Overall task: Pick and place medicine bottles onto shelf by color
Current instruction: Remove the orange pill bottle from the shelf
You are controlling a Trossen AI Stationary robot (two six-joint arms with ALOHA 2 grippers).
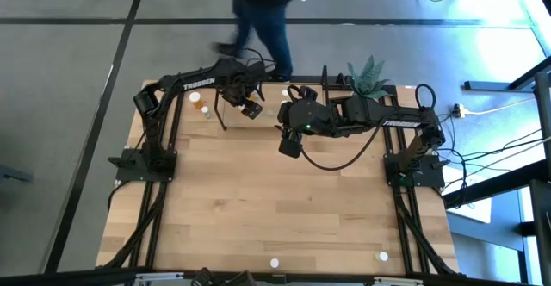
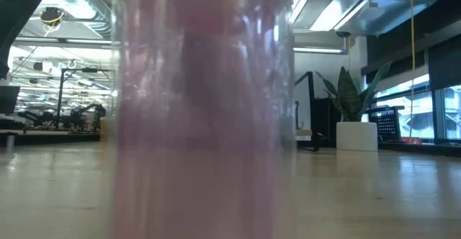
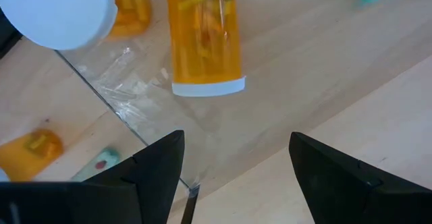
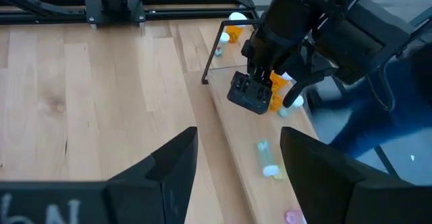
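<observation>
In the high view, 2 dark arms reach to the top middle of the table (image 1: 284,208). The left gripper (image 3: 236,177) hangs over the shelf (image 4: 233,133), its 2 fingers spread apart and holding nothing. Just past them lies 1 orange bottle (image 3: 206,38) on its side on the shelf board. 2 more orange bottles (image 3: 30,153) show at the upper left and lower left. The right gripper (image 4: 236,166) waits beside the shelf, also spread apart and empty. 1 green bottle (image 4: 266,160) lies on the board near it. In the low view, 1 pink bottle (image 2: 202,116) fills the middle. 1 potted plant (image 1: 368,77) stands at the table's top right. 1 person (image 1: 263,19) walks at the top of the high view.
</observation>
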